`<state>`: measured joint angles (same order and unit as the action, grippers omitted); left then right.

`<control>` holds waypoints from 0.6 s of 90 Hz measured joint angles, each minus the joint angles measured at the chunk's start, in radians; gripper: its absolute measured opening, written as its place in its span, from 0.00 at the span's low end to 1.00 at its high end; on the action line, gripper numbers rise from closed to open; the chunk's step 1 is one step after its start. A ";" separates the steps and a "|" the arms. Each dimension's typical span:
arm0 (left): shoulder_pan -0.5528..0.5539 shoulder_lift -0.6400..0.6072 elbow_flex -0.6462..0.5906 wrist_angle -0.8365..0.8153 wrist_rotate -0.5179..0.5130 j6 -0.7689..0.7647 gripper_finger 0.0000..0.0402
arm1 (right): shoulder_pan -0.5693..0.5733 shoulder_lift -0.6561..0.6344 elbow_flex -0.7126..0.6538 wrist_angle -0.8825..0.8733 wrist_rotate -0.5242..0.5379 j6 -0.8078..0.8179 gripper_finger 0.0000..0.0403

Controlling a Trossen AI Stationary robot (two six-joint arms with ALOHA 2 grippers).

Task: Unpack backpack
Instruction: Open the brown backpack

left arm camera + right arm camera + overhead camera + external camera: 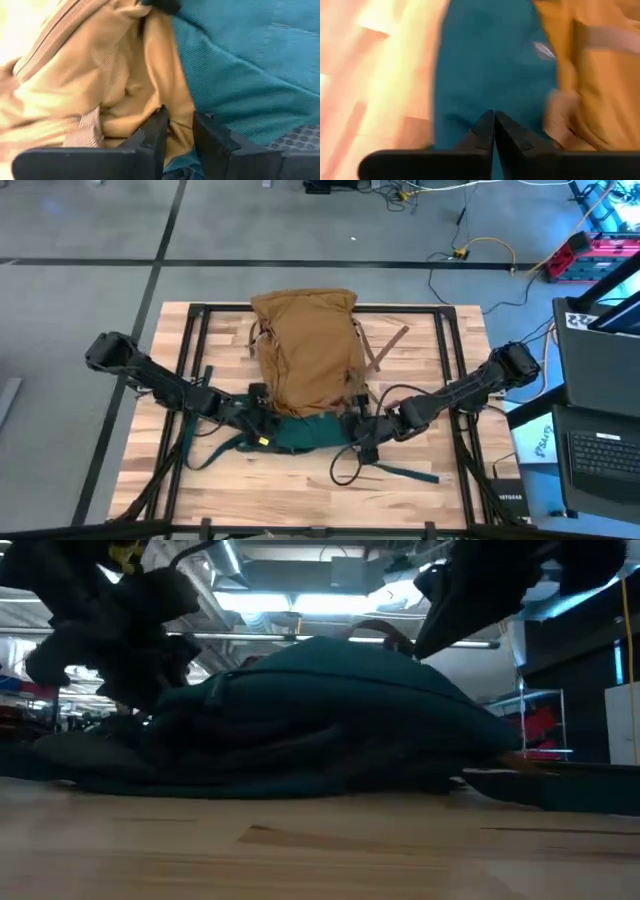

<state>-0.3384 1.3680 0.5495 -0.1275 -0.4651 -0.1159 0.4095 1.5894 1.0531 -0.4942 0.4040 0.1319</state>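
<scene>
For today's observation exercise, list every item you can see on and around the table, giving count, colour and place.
Backpack: one, tan-brown with a dark teal base and straps, lying at the table's middle.
Table: one, light wood with a black frame, under everything.
Laptop: one, dark, on a stand beyond the table's right edge.
Cables: several, yellow and black, on the grey floor beyond the table.
Left claw: one, dark, at the backpack's teal base, fingers pinching tan fabric.
Right claw: one, dark, at the teal base, fingers together.
</scene>
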 joint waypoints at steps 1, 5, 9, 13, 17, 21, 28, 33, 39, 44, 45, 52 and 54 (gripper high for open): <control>0.000 -0.002 0.000 -0.005 -0.003 -0.004 0.19 | 0.000 0.000 0.000 -0.009 0.011 0.006 0.00; -0.002 -0.011 -0.001 -0.023 -0.014 -0.021 0.19 | 0.000 0.000 0.000 -0.046 0.056 0.030 0.00; -0.003 -0.020 -0.002 -0.041 -0.025 -0.038 0.19 | -0.001 0.000 0.000 -0.082 0.101 0.053 0.00; -0.004 -0.029 -0.002 -0.059 -0.036 -0.054 0.19 | -0.001 0.000 0.000 -0.118 0.147 0.077 0.00; -0.011 -0.044 -0.004 -0.069 -0.054 -0.061 0.19 | -0.006 0.000 0.000 -0.163 0.178 0.116 0.00; -0.024 -0.071 -0.005 -0.078 -0.075 -0.060 0.19 | -0.014 0.000 0.000 -0.210 0.183 0.166 0.00; -0.049 -0.127 -0.008 -0.065 -0.102 -0.035 0.19 | -0.032 0.000 0.000 -0.280 0.187 0.231 0.00; -0.072 -0.164 -0.009 -0.017 -0.111 -0.002 0.19 | -0.045 0.000 -0.007 -0.287 0.185 0.258 0.00; -0.100 -0.191 -0.009 0.064 -0.100 0.046 0.19 | -0.066 0.000 -0.024 -0.282 0.164 0.264 0.00; -0.122 -0.197 -0.009 0.116 -0.069 0.094 0.19 | -0.087 0.001 -0.042 -0.259 0.138 0.263 0.00; -0.126 -0.197 -0.009 0.125 -0.063 0.102 0.19 | -0.091 0.001 -0.046 -0.251 0.131 0.262 0.00; -0.147 -0.187 -0.006 0.179 -0.019 0.123 0.19 | -0.125 0.003 -0.084 -0.179 0.072 0.248 0.00; -0.151 -0.181 -0.005 0.190 -0.007 0.123 0.19 | -0.135 0.004 -0.095 -0.161 0.059 0.239 0.00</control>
<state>-0.4895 1.1868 0.5442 0.0629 -0.4724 0.0074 0.2750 1.5930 0.9579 -0.6548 0.4631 0.3706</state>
